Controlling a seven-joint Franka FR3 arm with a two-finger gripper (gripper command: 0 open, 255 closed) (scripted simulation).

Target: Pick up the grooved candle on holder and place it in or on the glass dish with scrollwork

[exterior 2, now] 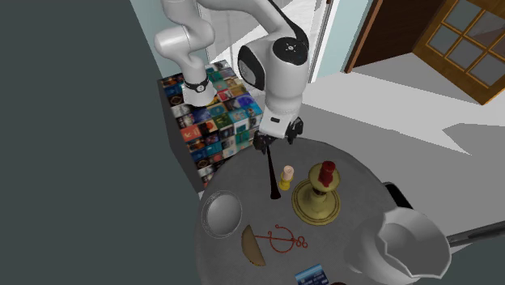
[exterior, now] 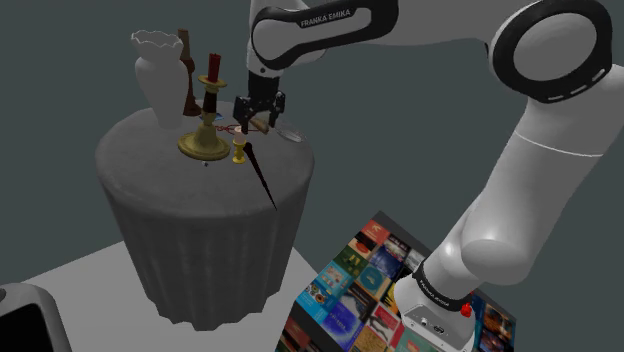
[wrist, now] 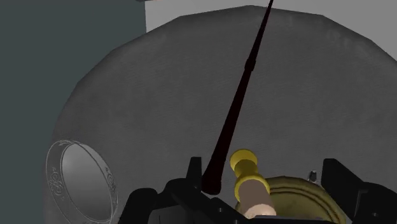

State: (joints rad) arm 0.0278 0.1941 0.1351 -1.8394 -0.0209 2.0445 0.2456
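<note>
- White lettering on the arm (exterior: 322, 17) read "FRANKA EMIKA"
- Left to right in the shoulder view: grooved pale candle on yellow holder (exterior: 207, 125) stood upright mid-table; black gripper (exterior: 256, 125) hung just beside it, fingers spread, holding nothing; glass dish (exterior: 291, 133) sat by the rim
- Dark wand (exterior: 262, 178) overhung the edge of the round grey table (exterior: 140, 165); open tabletop lay left of the brass holder

Gripper (exterior: 250, 128) low over round table (exterior: 150, 165), beside pale candle on yellow holder (exterior: 208, 108); white vase (exterior: 158, 75) behind.
</note>
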